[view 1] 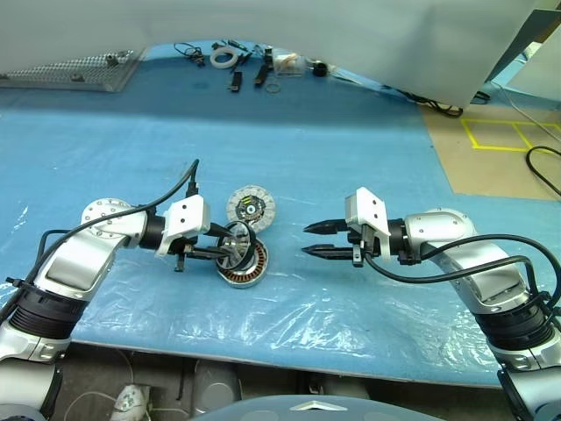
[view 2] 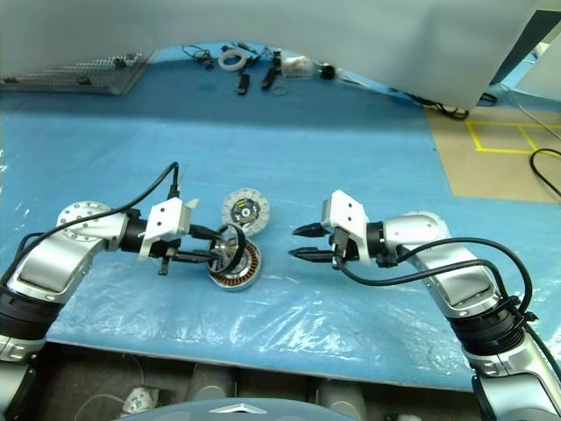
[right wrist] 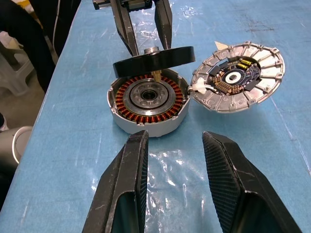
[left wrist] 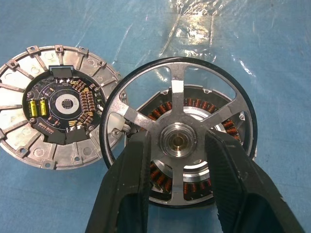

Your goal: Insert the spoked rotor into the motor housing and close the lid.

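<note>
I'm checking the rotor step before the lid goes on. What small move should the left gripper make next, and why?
Probably lower it straight down. The left gripper holds the spoked rotor by its hub, tilted just above the motor housing, its shaft near the hub bore. The lid lies beside it.

Blue table cover [view 1: 333,158] (crinkled plastic), yellow-taped tan board, white wall [view 1: 351,35]

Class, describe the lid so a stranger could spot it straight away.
Find the blue table cover, then the left tool holding the spoked rotor over the motor housing. The lid lies flat beside the housing, its rim of silver segments ringing a dark circuit board, where the housing has copper windings.
</note>
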Controlling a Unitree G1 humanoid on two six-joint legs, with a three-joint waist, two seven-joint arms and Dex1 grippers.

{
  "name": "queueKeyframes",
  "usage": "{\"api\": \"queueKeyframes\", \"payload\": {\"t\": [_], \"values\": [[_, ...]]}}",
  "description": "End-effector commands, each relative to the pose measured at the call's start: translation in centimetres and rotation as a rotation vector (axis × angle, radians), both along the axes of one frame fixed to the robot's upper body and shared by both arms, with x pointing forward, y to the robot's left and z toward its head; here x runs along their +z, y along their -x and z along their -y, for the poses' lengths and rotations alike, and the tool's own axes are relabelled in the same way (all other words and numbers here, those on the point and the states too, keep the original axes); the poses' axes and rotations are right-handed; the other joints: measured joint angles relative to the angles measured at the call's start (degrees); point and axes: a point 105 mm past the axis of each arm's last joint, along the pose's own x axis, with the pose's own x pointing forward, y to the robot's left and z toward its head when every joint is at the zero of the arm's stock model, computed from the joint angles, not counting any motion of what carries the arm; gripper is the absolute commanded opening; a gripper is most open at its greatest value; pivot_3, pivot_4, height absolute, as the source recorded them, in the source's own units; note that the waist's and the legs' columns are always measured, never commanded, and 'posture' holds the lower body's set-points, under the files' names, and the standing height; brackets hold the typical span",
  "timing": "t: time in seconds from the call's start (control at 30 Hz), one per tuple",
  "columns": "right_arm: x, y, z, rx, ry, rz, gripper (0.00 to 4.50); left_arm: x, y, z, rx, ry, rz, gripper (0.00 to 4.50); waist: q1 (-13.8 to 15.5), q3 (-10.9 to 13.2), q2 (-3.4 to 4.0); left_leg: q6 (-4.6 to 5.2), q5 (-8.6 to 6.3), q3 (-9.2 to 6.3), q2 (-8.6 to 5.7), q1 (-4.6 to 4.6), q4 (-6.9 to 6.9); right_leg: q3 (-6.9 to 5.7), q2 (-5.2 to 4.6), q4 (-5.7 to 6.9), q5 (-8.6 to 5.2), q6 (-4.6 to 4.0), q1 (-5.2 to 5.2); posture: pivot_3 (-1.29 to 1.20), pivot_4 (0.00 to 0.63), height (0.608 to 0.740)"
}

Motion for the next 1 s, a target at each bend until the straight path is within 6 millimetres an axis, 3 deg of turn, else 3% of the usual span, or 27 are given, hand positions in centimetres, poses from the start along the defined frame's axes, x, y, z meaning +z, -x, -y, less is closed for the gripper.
{"api": "queueKeyframes", "payload": {"t": [0.03,0.77,0.8,0.97,1.0], "values": [[0.60,0.18,-0.23,0.018,-0.008,0.032,1.83,0.13,0.22,0.22,-0.023,-0.003,0.019,1.34,0.00,0.00,0.00,0.00,0.00,0.00,0.00,0.00,0.00,0.00,0.00,0.00,0.00,0.00,0.00,0.00,0.150,0.740],[0.50,-0.04,-0.17,0.010,0.003,0.035,1.83,-0.81,0.55,0.04,-0.031,-0.033,-0.004,1.34,-0.01,0.00,0.00,0.00,0.00,0.00,0.00,0.02,0.07,0.01,0.00,0.09,0.00,0.00,0.01,0.00,0.150,0.740],[0.52,-0.05,-0.16,0.009,0.003,0.035,1.83,-0.77,0.43,0.03,-0.028,-0.030,-0.003,2.05,-0.01,0.00,0.00,0.00,0.00,0.00,0.00,0.02,0.08,0.01,0.00,0.09,0.00,0.00,0.01,0.00,0.150,0.740],[0.65,-0.08,-0.20,0.007,0.002,0.036,1.83,-0.58,0.02,0.04,-0.007,-0.028,-0.003,3.48,-0.01,0.00,0.00,0.00,0.00,0.00,0.00,0.01,0.08,0.01,0.00,0.09,0.00,0.00,0.00,0.00,0.150,0.740],[0.66,-0.08,-0.21,0.006,0.002,0.035,1.83,-0.25,-0.12,0.15,0.001,-0.016,-0.003,3.48,-0.01,0.00,0.00,0.00,0.00,0.00,0.00,0.01,0.08,0.01,0.00,0.09,0.00,0.00,0.00,0.00,0.150,0.740]]}}
